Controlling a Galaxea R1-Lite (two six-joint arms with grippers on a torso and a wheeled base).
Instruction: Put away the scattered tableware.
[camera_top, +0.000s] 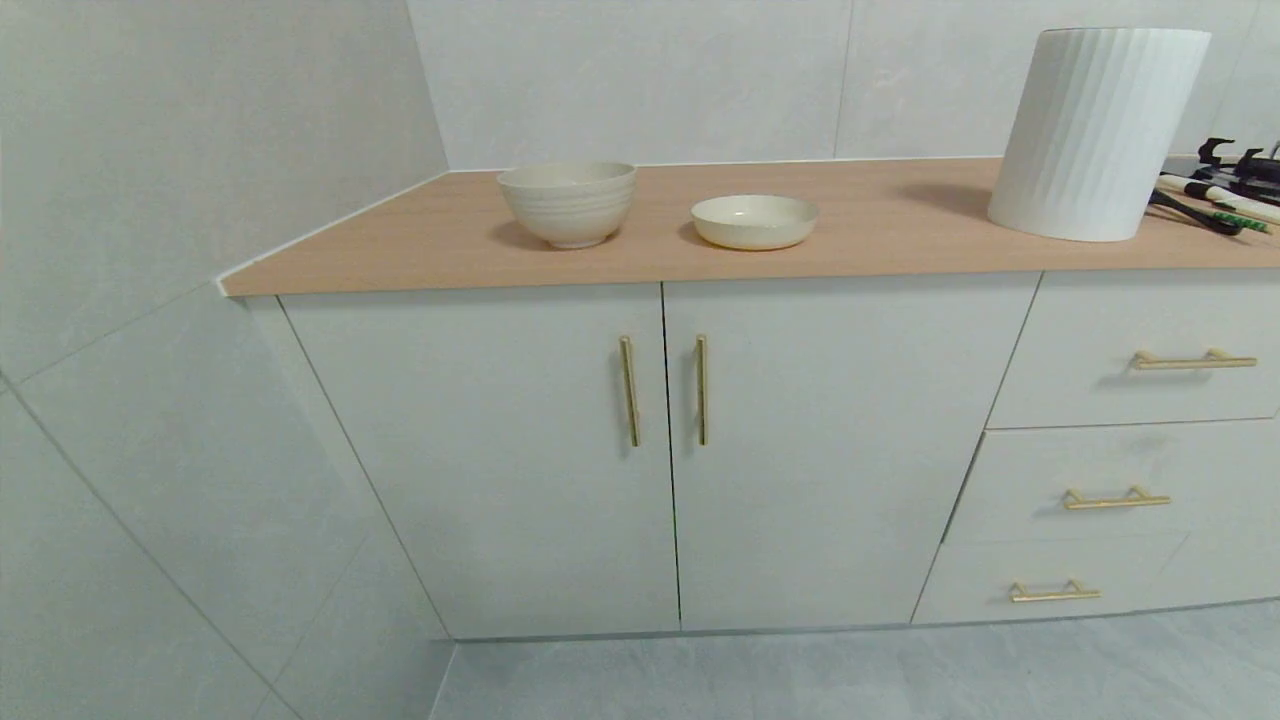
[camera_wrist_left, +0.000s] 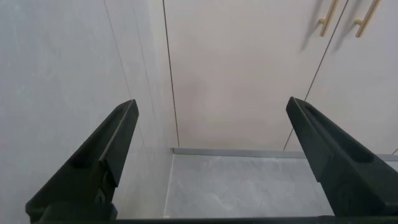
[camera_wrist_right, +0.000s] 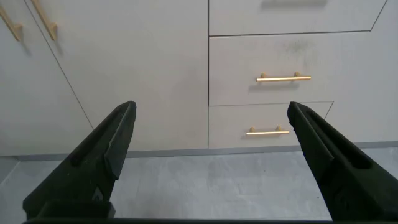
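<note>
Tableware: deep cream ribbed bowl (camera_top: 567, 203) and shallow cream dish (camera_top: 754, 221) are sitting apart on the tan wooden countertop (camera_top: 900, 225), bowl left.
Handling: probably ceramic, rigid, slick, breakable; rim pinch is looking best.
Left gripper (camera_wrist_left: 211, 107), right gripper (camera_wrist_right: 211, 109): jaws spreading wide, holding nothing.

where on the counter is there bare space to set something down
The widest bare stretch of counter lies between the shallow dish and the white ribbed canister. A smaller patch sits between the left wall and the deep bowl. It is crowded past the canister, where utensils lie.
</note>
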